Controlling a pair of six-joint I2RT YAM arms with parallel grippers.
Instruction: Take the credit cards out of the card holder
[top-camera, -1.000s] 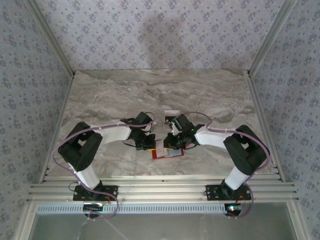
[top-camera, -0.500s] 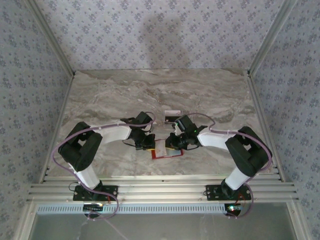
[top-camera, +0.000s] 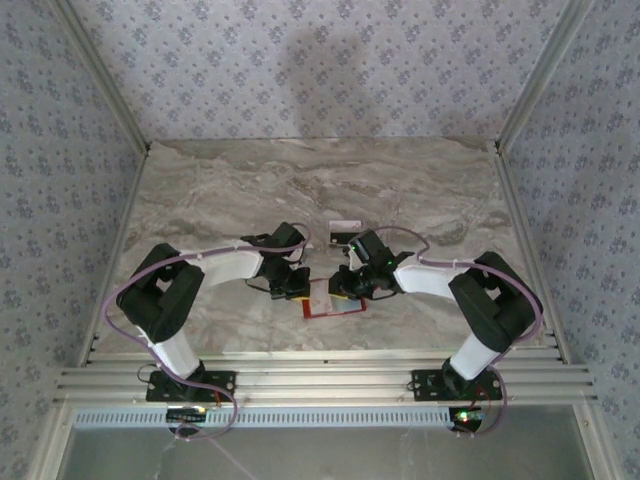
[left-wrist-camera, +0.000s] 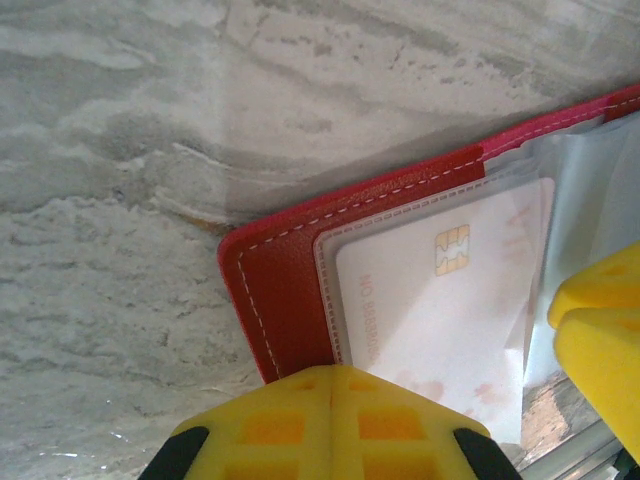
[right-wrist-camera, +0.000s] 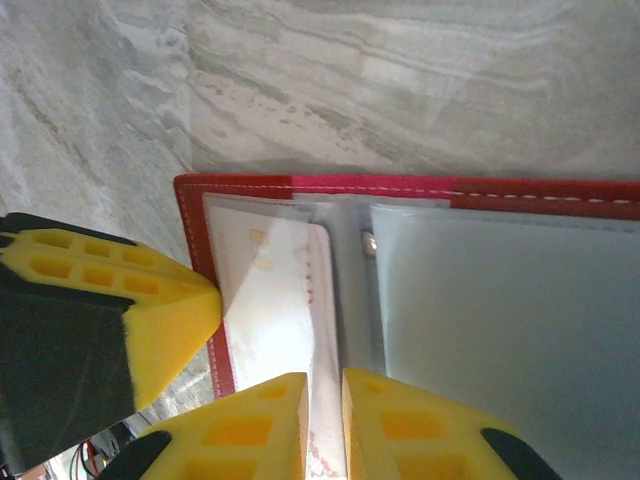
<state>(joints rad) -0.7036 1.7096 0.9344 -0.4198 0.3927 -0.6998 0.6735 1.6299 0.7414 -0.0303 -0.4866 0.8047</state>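
Extracting step judged underway: credit card (right-wrist-camera: 270, 320) sits in card holder's (right-wrist-camera: 250, 186) clear pocket; left gripper (left-wrist-camera: 330, 385), closed, likely grips holder's edge; right gripper (right-wrist-camera: 325, 385) barely parted at card's edge, hold undeterminable. Next needs firm pinch, straight pull.

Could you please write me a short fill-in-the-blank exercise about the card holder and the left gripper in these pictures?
1. The open card holder is coloured ____.
2. The white card tucked inside it bears a gold ____.
3. The left gripper, at the holder's corner, is ____, not open.
4. Another credit card lies outside the holder on the marble ____.
Missing words: red; chip; shut; table.
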